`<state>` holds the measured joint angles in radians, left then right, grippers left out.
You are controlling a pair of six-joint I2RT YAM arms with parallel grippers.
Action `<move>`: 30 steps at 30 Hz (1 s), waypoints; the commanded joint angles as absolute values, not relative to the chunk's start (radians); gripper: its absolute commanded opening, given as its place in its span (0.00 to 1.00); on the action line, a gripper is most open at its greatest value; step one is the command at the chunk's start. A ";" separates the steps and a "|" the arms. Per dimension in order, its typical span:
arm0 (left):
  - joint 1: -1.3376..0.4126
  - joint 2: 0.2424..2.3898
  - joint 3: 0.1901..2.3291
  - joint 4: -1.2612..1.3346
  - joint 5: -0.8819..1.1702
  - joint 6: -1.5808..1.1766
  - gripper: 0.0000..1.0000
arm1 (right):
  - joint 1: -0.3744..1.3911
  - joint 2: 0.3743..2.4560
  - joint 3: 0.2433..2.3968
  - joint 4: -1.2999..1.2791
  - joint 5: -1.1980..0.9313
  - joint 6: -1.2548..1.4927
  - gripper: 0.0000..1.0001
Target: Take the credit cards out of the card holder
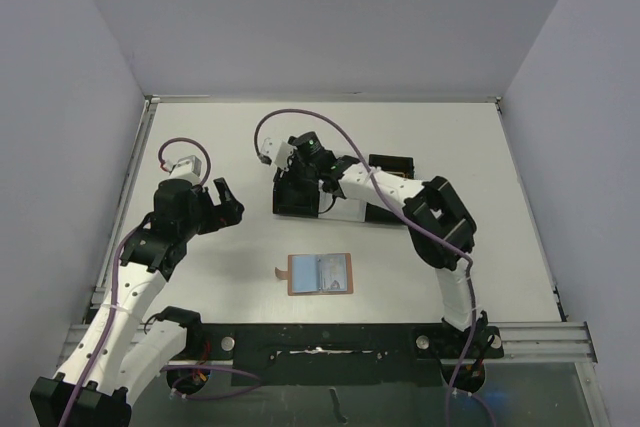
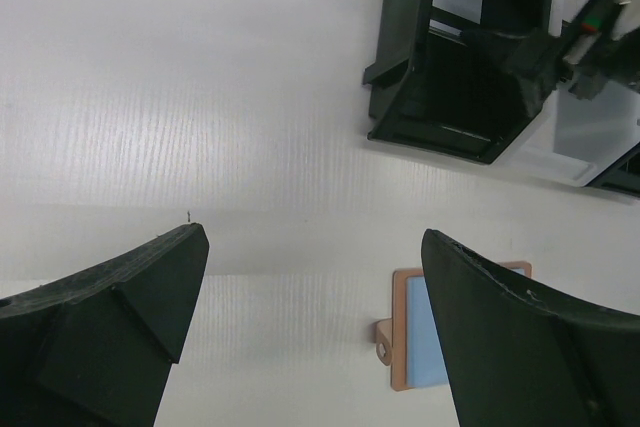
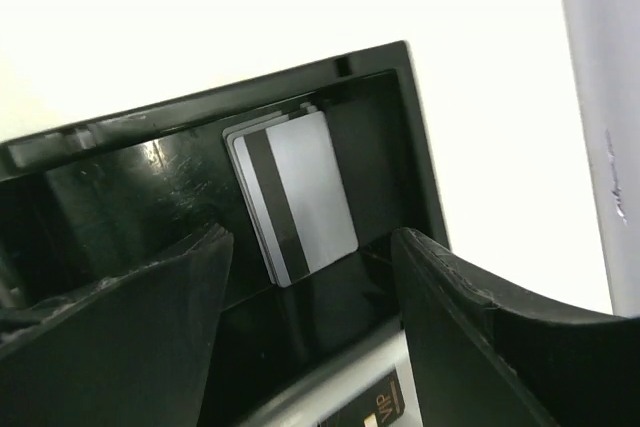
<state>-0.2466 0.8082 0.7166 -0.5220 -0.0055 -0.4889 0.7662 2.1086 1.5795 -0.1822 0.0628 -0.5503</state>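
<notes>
The card holder (image 1: 320, 274) lies open on the table near the front, tan with blue lining; its tab and left edge (image 2: 415, 332) show in the left wrist view. A silver-grey credit card (image 3: 295, 197) with a black stripe lies flat in an end compartment of the black tray (image 3: 420, 157). A black card marked VIP (image 3: 378, 413) lies in the neighbouring compartment. My right gripper (image 3: 312, 242) hangs open just above the silver card, with nothing between its fingers. My left gripper (image 2: 315, 237) is open and empty, above bare table up and to the left of the card holder.
The black tray (image 1: 296, 197) sits at mid-table under my right gripper (image 1: 300, 172); my right arm crosses over it. My left gripper (image 1: 225, 202) hovers to its left. Grey walls enclose the table on three sides.
</notes>
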 commanded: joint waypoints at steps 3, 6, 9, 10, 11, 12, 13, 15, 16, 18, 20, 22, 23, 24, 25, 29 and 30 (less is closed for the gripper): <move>-0.240 0.791 0.720 -0.456 0.014 -0.469 0.89 | 0.764 1.855 1.433 0.075 0.075 -0.353 0.67; -0.239 0.791 0.720 -0.447 0.031 -0.461 0.89 | 0.763 1.740 1.303 0.177 0.142 -0.246 0.68; -0.238 0.795 0.720 -0.441 0.044 -0.455 0.89 | 0.764 1.618 1.191 0.211 0.257 -0.081 0.83; -0.238 0.797 0.720 -0.437 0.054 -0.452 0.89 | 0.762 1.587 1.170 0.185 0.293 -0.019 0.91; -0.236 0.801 0.719 -0.432 0.064 -0.450 0.89 | 0.758 1.562 1.150 0.148 0.307 0.049 0.96; -0.236 0.804 0.717 -0.428 0.074 -0.448 0.89 | 0.752 1.534 1.128 0.116 0.303 0.090 0.99; -0.234 0.807 0.718 -0.424 0.082 -0.447 0.89 | 0.747 1.507 1.100 0.099 0.298 0.121 0.98; -0.233 0.815 0.717 -0.417 0.094 -0.444 0.89 | 0.742 1.444 1.006 0.117 0.328 0.208 0.98; -0.233 0.817 0.717 -0.413 0.098 -0.443 0.89 | 0.739 1.410 0.958 0.142 0.337 0.246 0.98; -0.232 0.822 0.715 -0.406 0.102 -0.443 0.89 | 0.734 1.329 0.853 0.204 0.340 0.317 0.97; -0.230 0.825 0.713 -0.401 0.107 -0.443 0.89 | 0.728 1.255 0.749 0.269 0.338 0.390 0.98; -0.227 0.831 0.711 -0.393 0.121 -0.443 0.89 | 0.718 1.191 0.672 0.302 0.300 0.444 0.98; -0.226 0.833 0.710 -0.388 0.130 -0.443 0.89 | 0.713 1.155 0.644 0.311 0.243 0.459 0.98; -0.225 0.836 0.708 -0.381 0.143 -0.443 0.89 | 0.712 1.141 0.616 0.316 0.199 0.473 0.98; -0.225 0.837 0.704 -0.370 0.164 -0.443 0.88 | 0.712 1.119 0.589 0.323 0.151 0.495 0.98; -0.225 0.856 0.669 -0.259 0.397 -0.442 0.78 | 0.716 1.066 0.472 0.371 0.035 0.683 0.92; -0.228 0.869 0.663 -0.244 0.446 -0.448 0.78 | 0.717 1.062 0.447 0.367 0.023 0.730 0.91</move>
<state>-0.2291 0.8455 0.6827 -0.3954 0.2142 -0.4576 0.7132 1.1004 0.5163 0.2508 0.1455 0.5014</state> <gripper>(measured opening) 0.785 0.932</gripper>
